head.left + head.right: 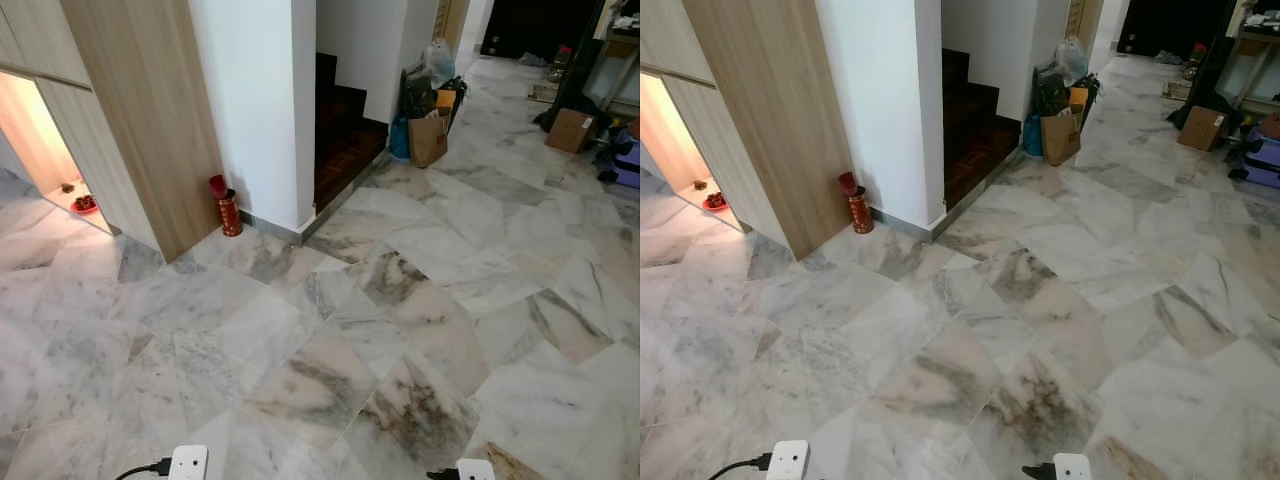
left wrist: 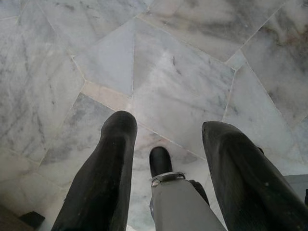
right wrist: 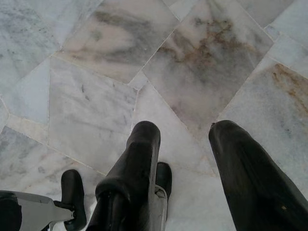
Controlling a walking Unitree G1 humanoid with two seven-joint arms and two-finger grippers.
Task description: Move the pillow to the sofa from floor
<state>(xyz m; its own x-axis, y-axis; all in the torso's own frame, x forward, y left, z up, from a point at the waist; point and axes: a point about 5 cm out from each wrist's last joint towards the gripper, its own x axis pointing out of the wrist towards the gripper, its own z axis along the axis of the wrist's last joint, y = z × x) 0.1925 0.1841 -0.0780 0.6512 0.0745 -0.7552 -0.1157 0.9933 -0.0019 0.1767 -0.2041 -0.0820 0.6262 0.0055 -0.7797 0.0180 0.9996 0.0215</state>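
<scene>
Left tool (image 2: 168, 144) and right tool (image 3: 185, 144) both released, empty, hanging over bare marble floor (image 1: 400, 300); pillow and sofa unsighted, so bearing and nearer arm undeterminable.

I had the floor (image 1: 400, 300) before me: polished marble laid in irregular, angular slabs fitted edge to edge. It was pale grey and white, with brown and pinkish veining that thickened into darker patches on the slabs nearest me. It lay flat and glossy, caught a soft light, and ran on far ahead to my right.
</scene>
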